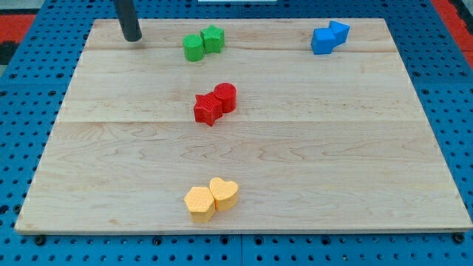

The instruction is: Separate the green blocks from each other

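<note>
Two green blocks touch each other near the view's top, left of centre: a green round block [194, 47] on the left and a green star-shaped block [213, 38] on the right. My tip [132, 38] rests on the wooden board [111, 148] at the top left, well to the left of the green round block and apart from it.
A red star block [208, 109] and a red round block [225, 97] touch at the board's middle. Two blue blocks [329, 37] touch at the top right. A yellow hexagon block [199, 202] and a yellow heart block [224, 193] touch near the bottom.
</note>
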You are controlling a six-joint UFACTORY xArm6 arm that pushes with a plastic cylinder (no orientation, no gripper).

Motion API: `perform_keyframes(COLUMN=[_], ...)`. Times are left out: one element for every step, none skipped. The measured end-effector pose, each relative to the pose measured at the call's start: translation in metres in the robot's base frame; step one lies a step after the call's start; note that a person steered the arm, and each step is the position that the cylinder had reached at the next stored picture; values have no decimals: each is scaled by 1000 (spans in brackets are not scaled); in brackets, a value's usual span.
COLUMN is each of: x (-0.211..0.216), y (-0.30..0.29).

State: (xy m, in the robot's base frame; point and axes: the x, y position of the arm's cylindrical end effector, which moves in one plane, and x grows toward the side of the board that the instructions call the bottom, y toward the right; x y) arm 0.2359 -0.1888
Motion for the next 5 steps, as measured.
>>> perform_keyframes(x=[1,2,17,17,10], y=[41,102,127,176,243])
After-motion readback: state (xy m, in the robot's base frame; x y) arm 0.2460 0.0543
